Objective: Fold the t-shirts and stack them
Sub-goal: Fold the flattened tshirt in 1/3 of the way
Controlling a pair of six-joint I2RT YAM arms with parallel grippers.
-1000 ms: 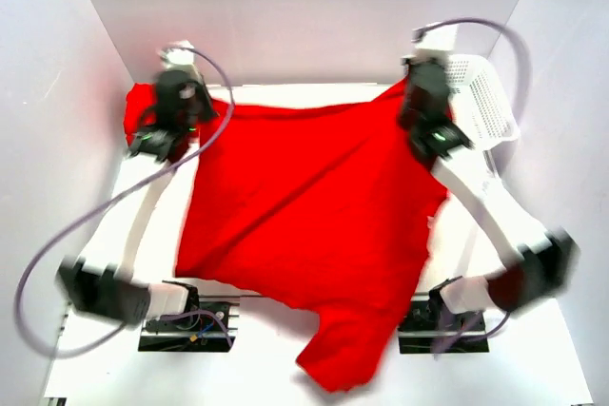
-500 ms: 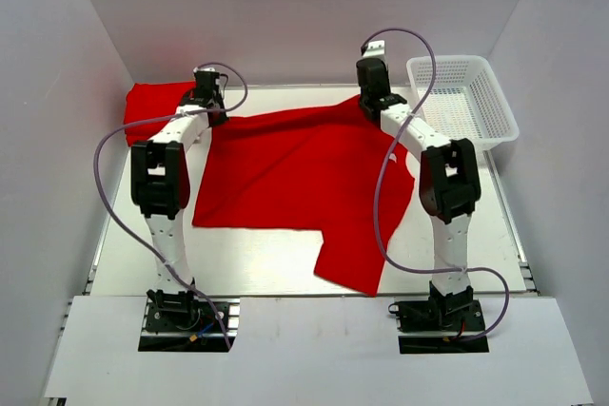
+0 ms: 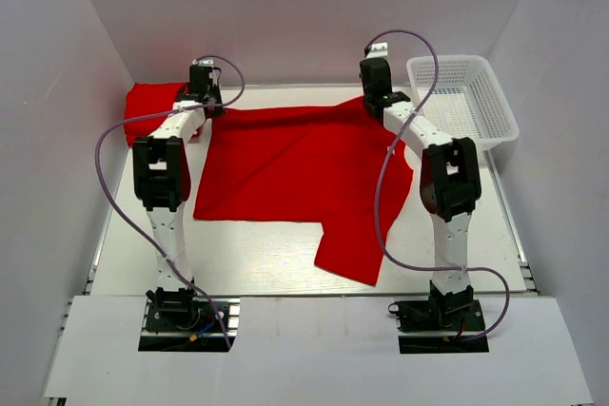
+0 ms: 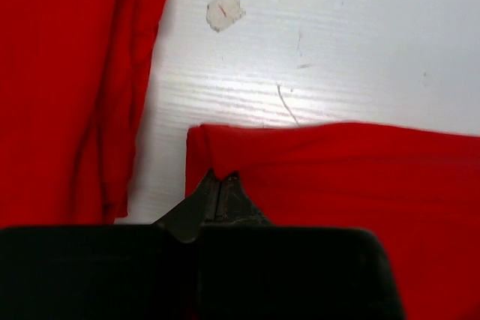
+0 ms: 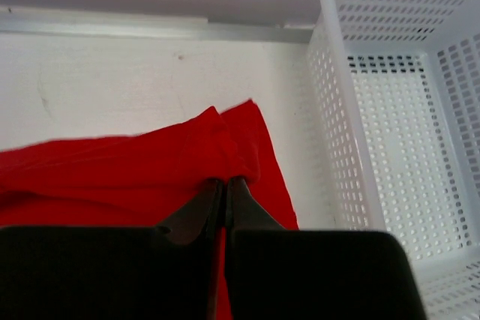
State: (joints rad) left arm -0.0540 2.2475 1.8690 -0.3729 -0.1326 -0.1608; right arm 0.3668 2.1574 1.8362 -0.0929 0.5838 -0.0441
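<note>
A red t-shirt (image 3: 295, 168) lies spread across the white surface (image 3: 257, 259), gripped along its far edge.
One sleeve lies toward the near edge. A white mesh basket (image 3: 463, 97) sits far right, and a second t-shirt (image 3: 147, 106) is folded in the far-left corner. The left hand (image 4: 220, 177) and right hand (image 5: 224, 181) each pinch a far corner of the spread shirt.

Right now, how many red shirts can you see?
2: a spread shirt across the middle, its far edge pinched by the left gripper and right gripper; a folded shirt in the far left corner, which may hide more.
</note>
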